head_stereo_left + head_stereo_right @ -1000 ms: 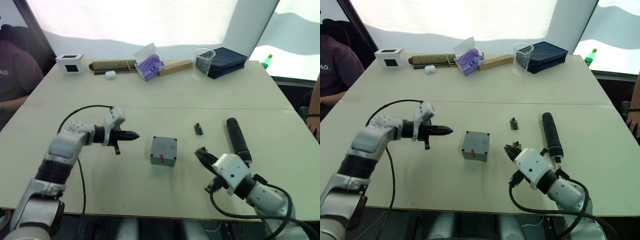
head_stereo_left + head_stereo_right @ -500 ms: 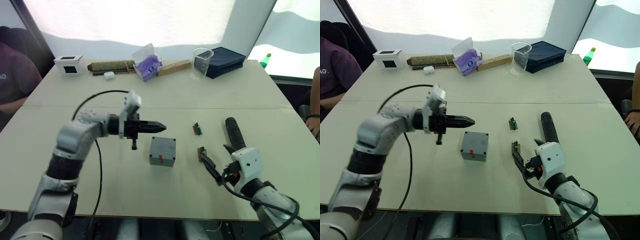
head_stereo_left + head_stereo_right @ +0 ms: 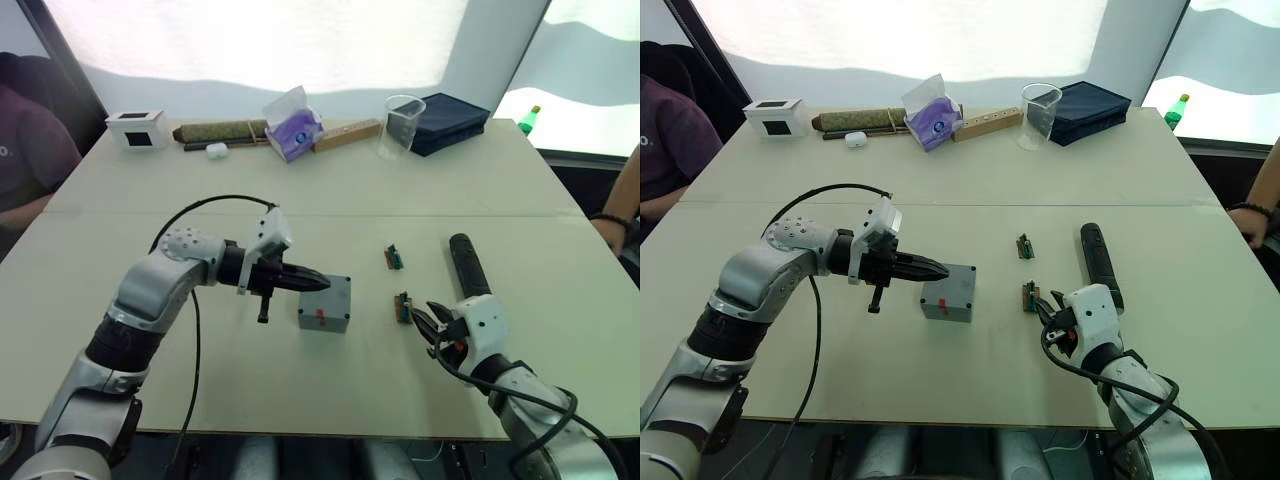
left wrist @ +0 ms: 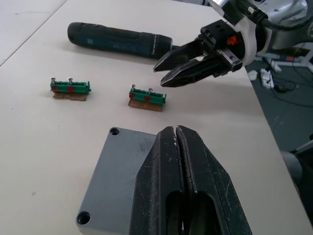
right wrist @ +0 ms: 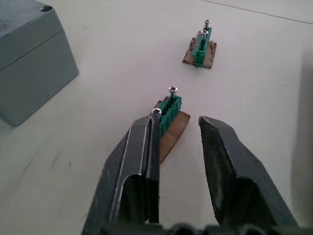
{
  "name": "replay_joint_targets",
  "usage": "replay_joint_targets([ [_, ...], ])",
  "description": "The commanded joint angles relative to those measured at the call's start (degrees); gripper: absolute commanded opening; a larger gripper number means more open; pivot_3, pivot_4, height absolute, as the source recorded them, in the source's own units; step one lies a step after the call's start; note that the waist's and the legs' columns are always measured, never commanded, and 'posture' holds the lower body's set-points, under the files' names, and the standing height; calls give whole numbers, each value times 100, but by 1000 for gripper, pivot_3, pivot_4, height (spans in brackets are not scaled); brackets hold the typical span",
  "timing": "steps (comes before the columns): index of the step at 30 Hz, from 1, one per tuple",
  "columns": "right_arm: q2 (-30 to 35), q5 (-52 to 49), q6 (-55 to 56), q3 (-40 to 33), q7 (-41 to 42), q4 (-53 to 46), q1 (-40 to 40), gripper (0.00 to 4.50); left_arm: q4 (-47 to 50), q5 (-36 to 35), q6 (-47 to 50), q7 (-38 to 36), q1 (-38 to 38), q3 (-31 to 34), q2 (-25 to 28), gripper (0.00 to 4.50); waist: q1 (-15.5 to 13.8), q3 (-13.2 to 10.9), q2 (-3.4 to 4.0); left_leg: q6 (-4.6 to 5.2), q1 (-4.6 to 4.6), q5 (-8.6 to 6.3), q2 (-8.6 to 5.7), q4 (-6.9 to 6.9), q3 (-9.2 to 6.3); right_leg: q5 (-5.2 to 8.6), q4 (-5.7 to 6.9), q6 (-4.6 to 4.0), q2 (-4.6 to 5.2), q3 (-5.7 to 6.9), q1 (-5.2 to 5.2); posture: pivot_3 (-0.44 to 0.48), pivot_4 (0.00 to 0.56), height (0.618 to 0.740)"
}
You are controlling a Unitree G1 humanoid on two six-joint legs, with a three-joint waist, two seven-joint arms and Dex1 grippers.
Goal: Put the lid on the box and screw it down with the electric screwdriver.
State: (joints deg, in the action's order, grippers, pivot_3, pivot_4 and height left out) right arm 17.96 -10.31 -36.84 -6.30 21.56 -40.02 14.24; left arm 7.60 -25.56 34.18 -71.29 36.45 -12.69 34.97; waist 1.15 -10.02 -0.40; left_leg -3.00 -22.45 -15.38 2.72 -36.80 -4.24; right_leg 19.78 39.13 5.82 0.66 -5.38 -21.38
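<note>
The grey box (image 3: 322, 316), with a red mark on its near side, stands mid-table, and the lid (image 4: 110, 171) lies flat on top of it with its corner screw holes showing. My left gripper (image 3: 320, 284) is shut and empty, its tips over the lid's near-left part. My right gripper (image 5: 178, 119) is open, its fingers on either side of a small green screw holder (image 5: 168, 110) that stands right of the box. The black electric screwdriver (image 3: 468, 266) lies on the table just beyond the right gripper.
A second green screw holder (image 3: 397, 258) lies further back. Along the far edge are a white cube (image 3: 138, 127), a brown stick (image 3: 225, 130), a purple packet (image 3: 294, 127), a clear cup (image 3: 403, 125) and a dark blue case (image 3: 450, 123). A person (image 3: 30, 150) sits at the left.
My left gripper swung right from the table's left side and rose to above the lid. My right gripper moved up to the near green screw holder.
</note>
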Motion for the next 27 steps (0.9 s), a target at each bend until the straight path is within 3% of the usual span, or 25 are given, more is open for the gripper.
replay_joint_targets([
  [1,-19,-50,172,51,-77,-28,-92,1798,113,62,-194,-81,61,2,82,0,-5,0,0,0,0,0,0,0,0,0,0,0,0,0,0,0,150,737],
  [27,148,11,498,396,-74,508,-358,1798,138,159,-174,-27,-59,0,105,0,-3,-1,0,0,0,0,0,2,0,0,0,0,0,0,-1,0,150,737],
])
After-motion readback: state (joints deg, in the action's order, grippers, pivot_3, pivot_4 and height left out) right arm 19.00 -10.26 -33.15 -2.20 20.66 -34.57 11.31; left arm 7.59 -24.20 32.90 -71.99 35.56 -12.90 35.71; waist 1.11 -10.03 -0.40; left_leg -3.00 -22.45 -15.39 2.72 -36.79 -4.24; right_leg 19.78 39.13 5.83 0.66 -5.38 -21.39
